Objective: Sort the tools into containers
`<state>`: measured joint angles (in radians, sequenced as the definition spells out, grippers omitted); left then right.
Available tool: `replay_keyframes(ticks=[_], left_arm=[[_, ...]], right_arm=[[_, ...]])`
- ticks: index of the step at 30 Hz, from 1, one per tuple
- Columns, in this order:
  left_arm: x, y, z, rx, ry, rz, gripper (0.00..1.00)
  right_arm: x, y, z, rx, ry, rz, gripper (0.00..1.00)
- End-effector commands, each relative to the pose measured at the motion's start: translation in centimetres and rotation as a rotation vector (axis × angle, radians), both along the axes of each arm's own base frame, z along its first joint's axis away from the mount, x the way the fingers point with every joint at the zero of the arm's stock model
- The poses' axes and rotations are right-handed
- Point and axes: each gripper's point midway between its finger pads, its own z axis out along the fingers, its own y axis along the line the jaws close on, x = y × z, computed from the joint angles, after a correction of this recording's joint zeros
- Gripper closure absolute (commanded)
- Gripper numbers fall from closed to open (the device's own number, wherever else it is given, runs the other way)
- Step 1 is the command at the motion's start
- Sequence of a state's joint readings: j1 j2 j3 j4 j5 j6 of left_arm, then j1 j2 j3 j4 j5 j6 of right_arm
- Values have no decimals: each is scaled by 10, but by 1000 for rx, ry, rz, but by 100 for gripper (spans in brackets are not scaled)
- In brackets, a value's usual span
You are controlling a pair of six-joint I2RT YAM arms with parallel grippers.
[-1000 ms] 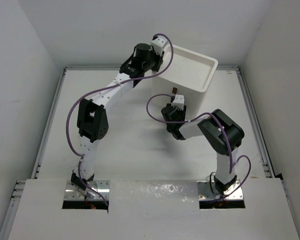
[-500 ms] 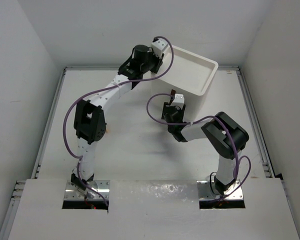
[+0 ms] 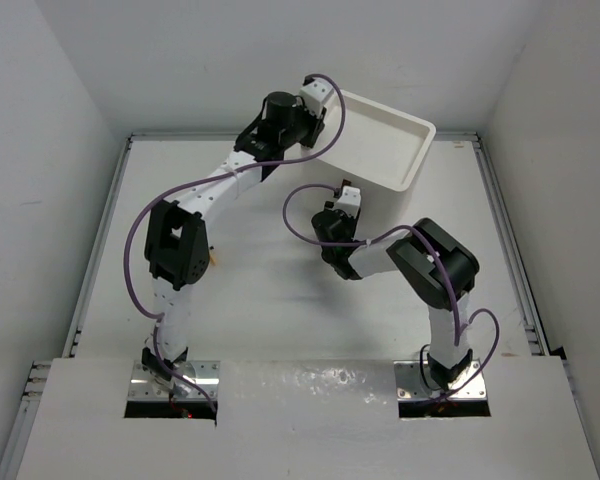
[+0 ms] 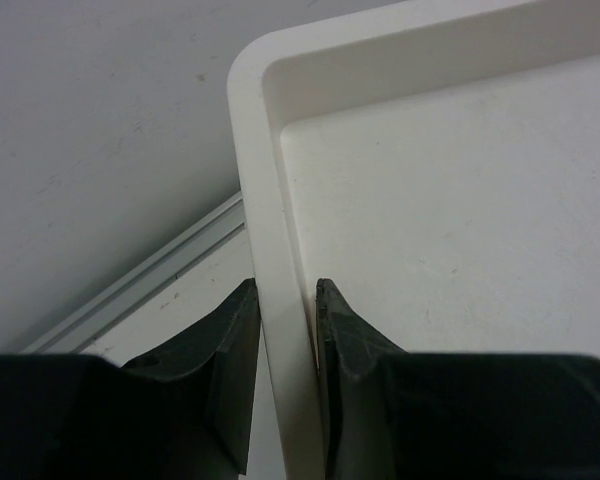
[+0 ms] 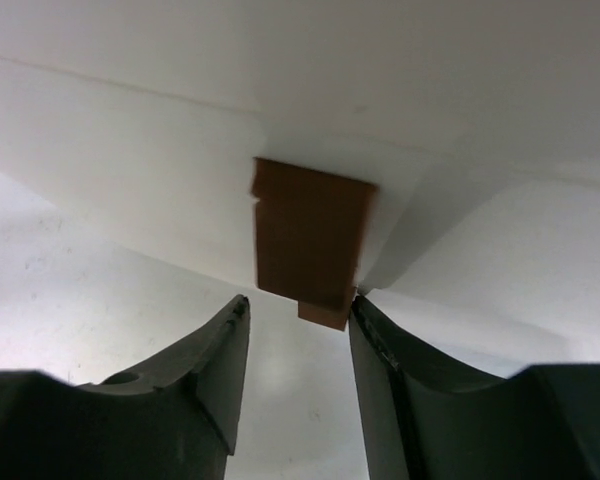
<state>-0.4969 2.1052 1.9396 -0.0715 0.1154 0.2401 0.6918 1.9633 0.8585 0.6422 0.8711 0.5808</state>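
White drawer unit upright, one corner pinched.
The white drawer unit [image 3: 375,135] stands upright near the far edge of the table [image 3: 260,285]. At its left corner, the left gripper [image 4: 285,300] is pressed tight onto the raised rim of its recessed top. At its front face, the right gripper [image 5: 300,305] has its jaws spread, and the red-brown tab [image 5: 310,235] lies just beyond the tips, in line with the gap.

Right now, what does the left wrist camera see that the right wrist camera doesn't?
Only the left wrist view: the left gripper pinching the white box by its top rim, with a metal rail behind. Only the right wrist view: a red-brown tab on the box front, right at the tips of the right gripper, whose jaws stand apart. Both: the same white box, seen very close.
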Motion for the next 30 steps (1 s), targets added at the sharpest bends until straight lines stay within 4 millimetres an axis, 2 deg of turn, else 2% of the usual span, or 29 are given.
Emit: replay_keyframes(ticks=[1, 8, 13, 18, 21, 22, 27, 30], left_arm=[[-24, -5, -24, 70, 106, -96, 100], [-25, -4, -20, 75, 101, -106, 100], [-27, -3, -25, 84, 109, -110, 100], [-24, -2, -26, 84, 104, -96, 100], [-17, 0, -28, 80, 99, -65, 100], [-16, 0, -28, 77, 98, -59, 100], [-11, -2, -29, 48, 109, -35, 100], [-8, 0, -25, 32, 108, -11, 100]], right_arm=[[28, -23, 32, 31, -136, -183, 56], [29, -31, 26, 19, -156, -234, 77], [28, -40, 28, 9, -171, -256, 100], [27, -36, 33, -21, -168, -198, 100], [21, -26, 34, 15, -171, -128, 100], [14, -26, 29, 13, -162, -110, 100], [-10, 10, 38, 25, -179, 21, 100], [-27, 24, 41, 50, -194, 64, 100]])
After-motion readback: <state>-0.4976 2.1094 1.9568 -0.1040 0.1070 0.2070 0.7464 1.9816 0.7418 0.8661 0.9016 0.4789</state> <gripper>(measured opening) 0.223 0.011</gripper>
